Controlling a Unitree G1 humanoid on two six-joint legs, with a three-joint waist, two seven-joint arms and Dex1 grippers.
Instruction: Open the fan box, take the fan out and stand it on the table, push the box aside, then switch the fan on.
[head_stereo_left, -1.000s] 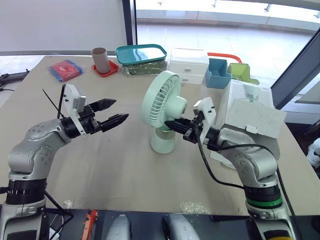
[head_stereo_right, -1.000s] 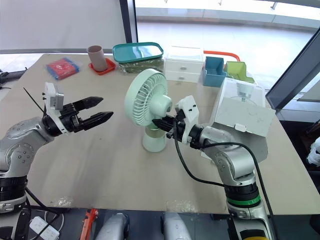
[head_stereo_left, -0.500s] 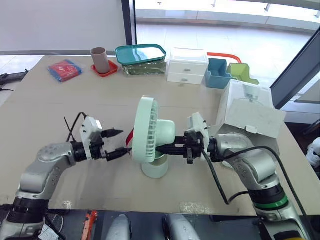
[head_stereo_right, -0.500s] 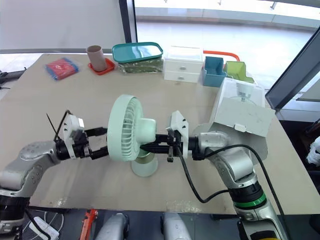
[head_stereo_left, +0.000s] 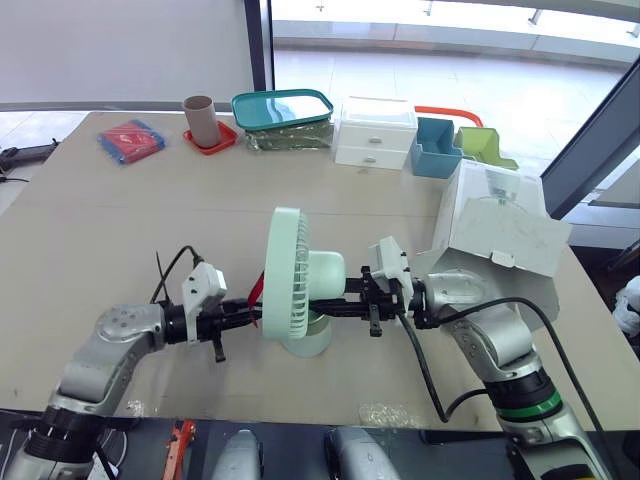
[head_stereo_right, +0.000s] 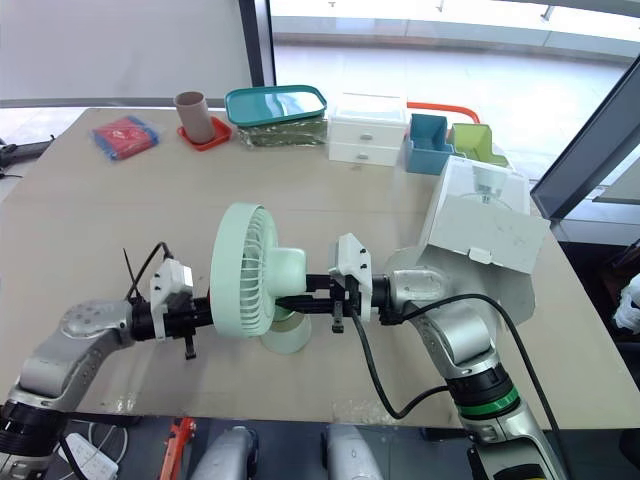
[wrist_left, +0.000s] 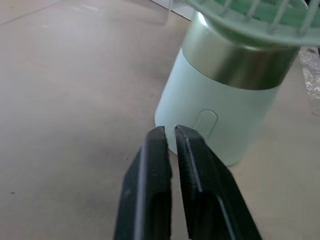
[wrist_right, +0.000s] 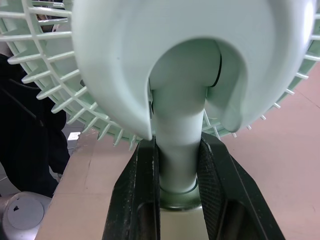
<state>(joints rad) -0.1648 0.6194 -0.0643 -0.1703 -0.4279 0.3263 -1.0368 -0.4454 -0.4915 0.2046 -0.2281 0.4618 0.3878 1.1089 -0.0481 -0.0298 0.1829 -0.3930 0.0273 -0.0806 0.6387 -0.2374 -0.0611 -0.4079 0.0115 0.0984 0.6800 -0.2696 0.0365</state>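
Standing at the centre of the beige table (head_stereo_left: 150, 230), the mint fan (head_stereo_left: 295, 285) has its neck clamped between the right gripper's (wrist_right: 177, 150) two fingers. The left gripper (wrist_left: 166, 131), fingers almost together and holding nothing, points at the fan's base near its button (wrist_left: 206, 122). The white fan box (head_stereo_left: 495, 215) sits at 2 o'clock, flap open, its inside hidden. At 12 o'clock are a teal-lidded tray (head_stereo_left: 283, 108) over something green, a white drawer unit (head_stereo_left: 376, 132), a blue bin (head_stereo_left: 436, 147) and a green bin (head_stereo_left: 484, 146). Glass walls (head_stereo_left: 450, 60) rise beyond.
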